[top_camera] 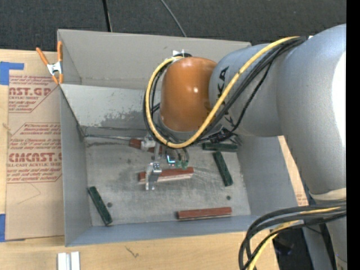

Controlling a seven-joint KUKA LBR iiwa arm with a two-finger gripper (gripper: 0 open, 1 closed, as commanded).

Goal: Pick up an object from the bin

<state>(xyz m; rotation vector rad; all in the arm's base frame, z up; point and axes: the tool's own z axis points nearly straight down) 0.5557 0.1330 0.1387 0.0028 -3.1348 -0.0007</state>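
Arm; three green sticks, three brown bars

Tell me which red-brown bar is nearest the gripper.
The middle red-brown bar, lying right at the gripper. Another red-brown bar lies apart from it, lower in the view.

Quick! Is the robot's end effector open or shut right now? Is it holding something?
End effector: cannot be told whether open or closed; it is down at the left end of the reddish-brown stick.
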